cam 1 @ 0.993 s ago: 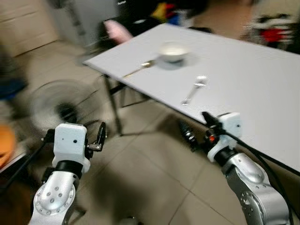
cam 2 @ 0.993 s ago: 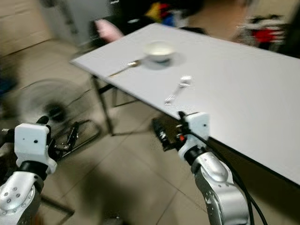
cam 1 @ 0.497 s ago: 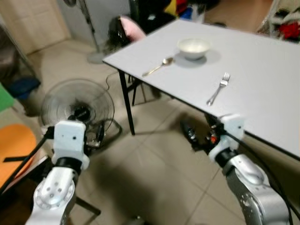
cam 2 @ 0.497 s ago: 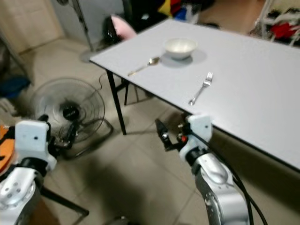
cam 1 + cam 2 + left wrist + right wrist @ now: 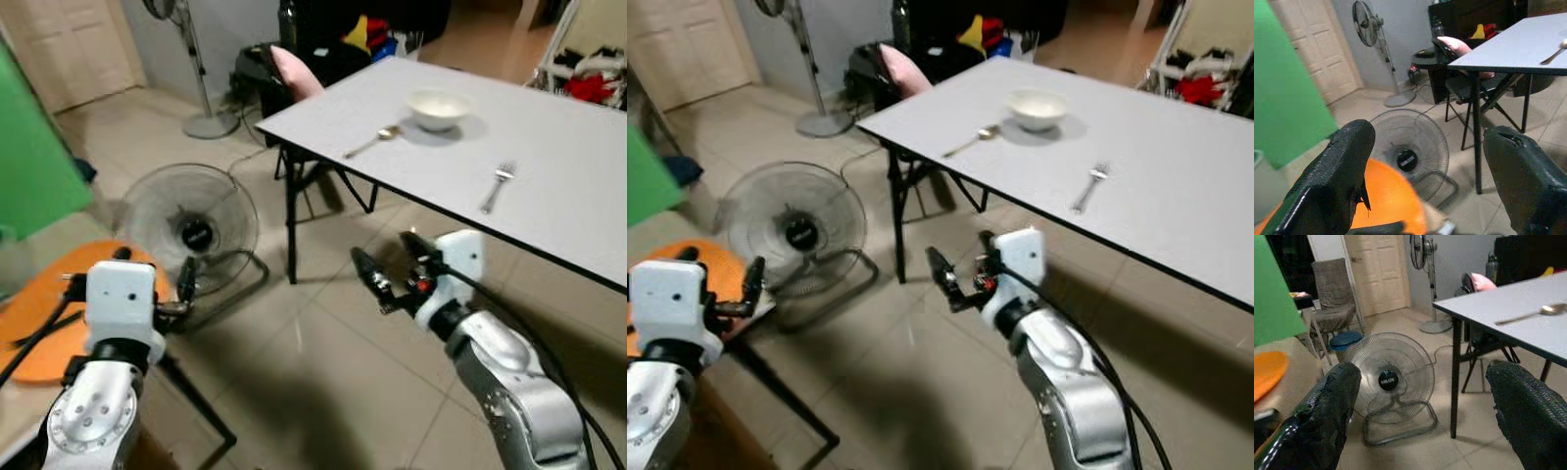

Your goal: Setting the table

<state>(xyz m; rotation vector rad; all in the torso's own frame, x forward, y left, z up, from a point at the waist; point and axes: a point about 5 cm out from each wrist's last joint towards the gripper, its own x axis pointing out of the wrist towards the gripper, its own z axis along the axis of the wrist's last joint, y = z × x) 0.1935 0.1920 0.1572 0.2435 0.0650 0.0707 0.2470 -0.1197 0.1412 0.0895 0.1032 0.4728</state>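
While both arms hang off the counter (image 5: 549, 127) | left end effector (image 5: 181, 294), right end effector (image 5: 387, 269): spread wide, empty | bowl (image 5: 438, 108), spoon (image 5: 372, 142) near counter's far-left corner | fork (image 5: 495, 186) near front edge.

Both silver arms are raised in front of the body, bent at the elbow, forearms pointing forward. The left gripper (image 5: 184, 290), on a white boxy wrist block, holds its two long black fingers (image 5: 1332, 181) spread wide apart with nothing between them. The right gripper (image 5: 384, 274), on a similar white wrist block, also has its black fingers (image 5: 1322, 421) spread wide and empty, reaching forward and slightly toward the robot's left.
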